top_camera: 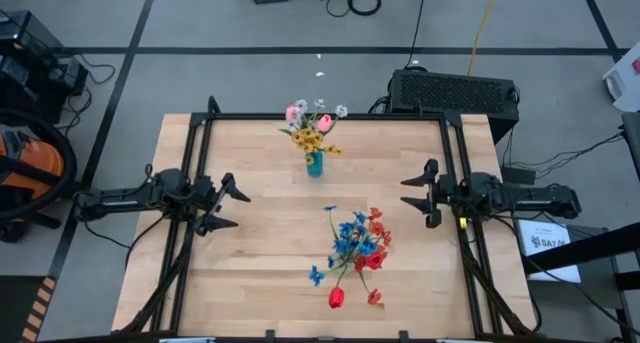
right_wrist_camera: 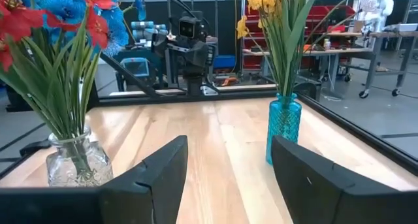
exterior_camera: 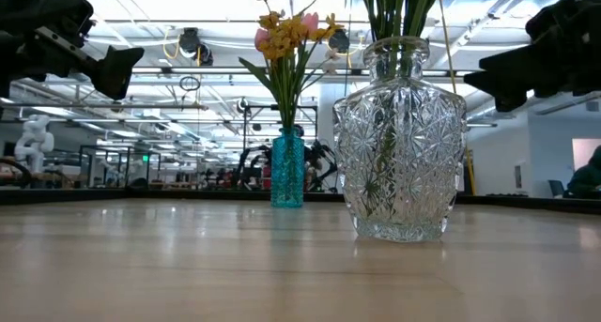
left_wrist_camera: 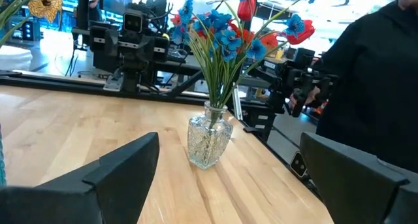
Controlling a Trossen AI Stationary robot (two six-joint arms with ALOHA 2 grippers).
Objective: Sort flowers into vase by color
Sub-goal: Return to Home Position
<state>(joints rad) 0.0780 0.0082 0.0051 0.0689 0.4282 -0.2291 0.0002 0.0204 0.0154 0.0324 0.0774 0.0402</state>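
- Flowers [top_camera: 358, 251] stand in two vases on the counter [top_camera: 250, 273], sorted into two mixed bunches.
- I see the blue vase [top_camera: 314, 164] near the counter's far edge, about midway across. It holds the yellow bunch [top_camera: 308, 140], the pink tulips [top_camera: 324, 123] and the small white blooms [top_camera: 320, 106].
- I see the clear glass vase [exterior_camera: 401, 162] closer to the low camera and slightly right of centre, well apart from the blue one. It carries the blue sprays [top_camera: 347, 238] and the red clusters [top_camera: 376, 231], and a red tulip [top_camera: 337, 298] leans out toward the near edge.
- My left arm [top_camera: 130, 196] hangs over the counter's left side. The left jaws point toward the middle, spread wide with nothing between them.
- My right arm [top_camera: 520, 196] mirrors it over the right side. The right jaws are likewise parted and empty, clear of both vases.
- My left wrist view shows a person in dark clothing [left_wrist_camera: 379, 87] beyond the counter's edge.
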